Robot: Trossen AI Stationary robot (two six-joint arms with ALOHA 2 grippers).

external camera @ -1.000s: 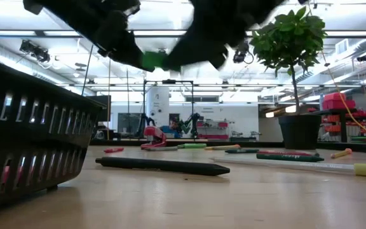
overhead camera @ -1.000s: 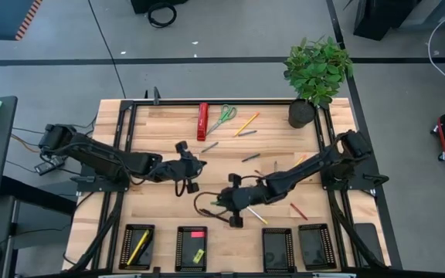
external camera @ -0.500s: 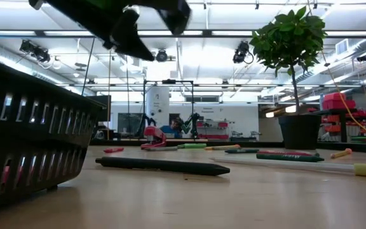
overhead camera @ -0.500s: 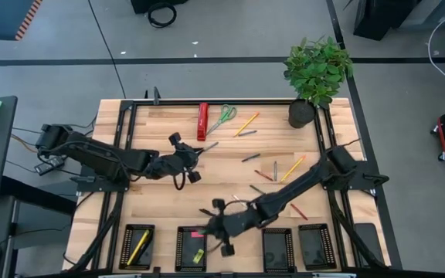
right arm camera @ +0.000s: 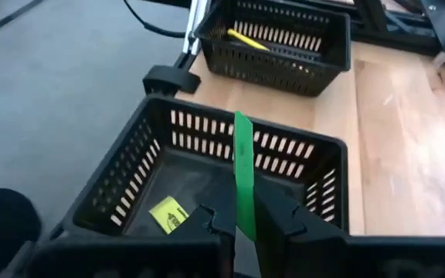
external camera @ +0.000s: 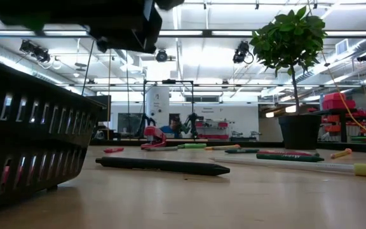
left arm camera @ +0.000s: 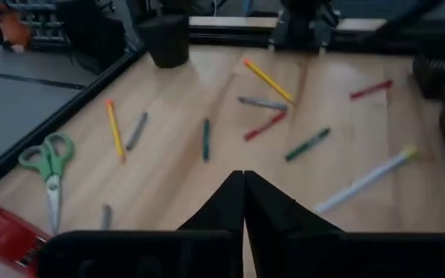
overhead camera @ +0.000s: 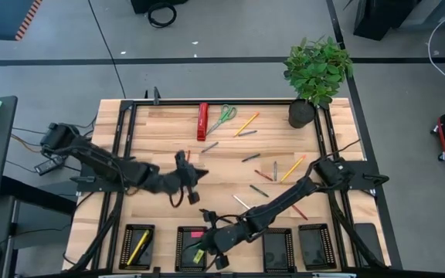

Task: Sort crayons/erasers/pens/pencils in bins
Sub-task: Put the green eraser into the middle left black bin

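Note:
My right gripper [overhead camera: 209, 245] [right arm camera: 243, 222] hangs over the second bin from the left [overhead camera: 191, 249] [right arm camera: 207, 174], shut on a flat green eraser [right arm camera: 242, 170]. A yellow eraser [right arm camera: 167, 212] lies on that bin's floor, and a pink eraser [overhead camera: 197, 233] shows at its far end. The leftmost bin [overhead camera: 137, 245] [right arm camera: 276, 42] holds a yellow pencil [right arm camera: 247, 38]. My left gripper [overhead camera: 199, 174] [left arm camera: 243, 193] is shut and empty above mid-table. Pens, pencils and crayons [left arm camera: 307, 144] lie loose on the wood beyond it. My right gripper pinches the green eraser by its near end [right arm camera: 244, 215] between its two fingers. The fingers slant downward from the table's right toward the near left. The eraser sticks out past the fingertips along their line, lifted clear above the bin's floor.
Two more black bins [overhead camera: 278, 249] [overhead camera: 315, 245] stand along the near edge. A red bar tool [overhead camera: 202, 121], green-handled scissors [overhead camera: 222, 117] and a potted plant [overhead camera: 315, 73] sit at the far side. A black pen [external camera: 161, 165] lies near the low camera.
My right gripper has carried the green eraser from mid-table toward the near edge and the left, sinking a little, and now stands over the second bin. My left gripper has swung slightly toward the near edge, staying shut.

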